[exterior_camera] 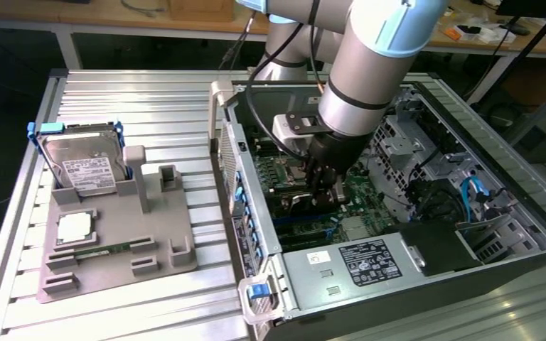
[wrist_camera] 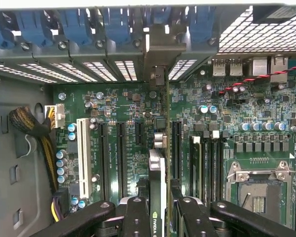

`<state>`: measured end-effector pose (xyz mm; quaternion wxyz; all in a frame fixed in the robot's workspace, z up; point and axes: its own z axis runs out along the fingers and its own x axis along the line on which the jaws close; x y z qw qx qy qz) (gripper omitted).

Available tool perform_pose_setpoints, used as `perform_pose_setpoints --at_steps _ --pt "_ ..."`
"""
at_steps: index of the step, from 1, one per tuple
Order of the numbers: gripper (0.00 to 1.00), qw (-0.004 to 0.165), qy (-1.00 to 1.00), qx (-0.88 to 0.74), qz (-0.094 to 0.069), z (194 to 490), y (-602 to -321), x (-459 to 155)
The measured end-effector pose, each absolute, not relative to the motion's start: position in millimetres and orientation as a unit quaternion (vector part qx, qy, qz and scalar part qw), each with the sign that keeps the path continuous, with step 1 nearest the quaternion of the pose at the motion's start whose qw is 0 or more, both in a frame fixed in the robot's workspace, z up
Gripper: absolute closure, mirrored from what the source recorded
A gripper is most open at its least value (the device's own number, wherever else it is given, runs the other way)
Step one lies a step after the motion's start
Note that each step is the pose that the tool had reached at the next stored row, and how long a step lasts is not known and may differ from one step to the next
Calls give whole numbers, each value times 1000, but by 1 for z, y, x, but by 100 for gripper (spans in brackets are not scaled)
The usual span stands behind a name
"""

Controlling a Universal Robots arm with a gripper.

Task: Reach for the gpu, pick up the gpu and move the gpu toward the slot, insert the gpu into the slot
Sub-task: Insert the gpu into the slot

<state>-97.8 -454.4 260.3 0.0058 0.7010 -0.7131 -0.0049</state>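
One arm reached down into one open computer case (exterior_camera: 500, 234) lying on the ribbed metal desk (exterior_camera: 131, 92). Its end effector (exterior_camera: 325, 186) sat low over the motherboard (wrist_camera: 128, 148), and in the wrist view the end effector (wrist_camera: 158, 217) had its two black fingers (wrist_camera: 136, 217) closed partway on the gpu (wrist_camera: 157, 173), one on each side of the card, which stood on edge between them. The card ran straight ahead of the end effector to its silver bracket (wrist_camera: 157, 54) at the rear wall of the case, where a row of blue clips (wrist_camera: 79, 24) lined the top. Whether the card's edge sat in a slot beneath it could not be told. Beside the held card on one side stood two black slots (wrist_camera: 104, 158) and one white slot (wrist_camera: 82, 155); on the other side lay one square metal processor socket (wrist_camera: 259, 190). Away from the end effector, outside the case, one grey holder tray (exterior_camera: 111, 241) carried one silver hard drive (exterior_camera: 83, 167), one square chip (exterior_camera: 74, 229) and one slim green memory stick (exterior_camera: 97, 251).
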Motion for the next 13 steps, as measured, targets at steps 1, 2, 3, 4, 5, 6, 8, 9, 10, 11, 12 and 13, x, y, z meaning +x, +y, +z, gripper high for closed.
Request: perform_pose_setpoints --at_steps 1,2,3,4,5,6,8,9,10,11,12,13 --pt "73 6 -713 701 -5 260 -454 -98" --pt "73 6 -713 701 -5 260 -454 -98" --pt "73 6 -713 701 -5 259 -454 -98" --pt "73 6 -713 701 -5 259 -454 -98" --pt "73 6 -713 701 -5 259 -454 -98" --pt "73 6 -713 701 -5 258 -454 -98" --pt "73 6 -713 701 -5 258 -454 -98" --pt "73 6 -713 701 -5 258 -454 -98" --pt "73 6 -713 701 -5 258 -454 -98" --pt "73 6 -713 701 -5 258 -454 -98" --pt "73 6 -713 701 -5 259 -454 -98" --pt "73 6 -713 701 -5 260 -454 -98"
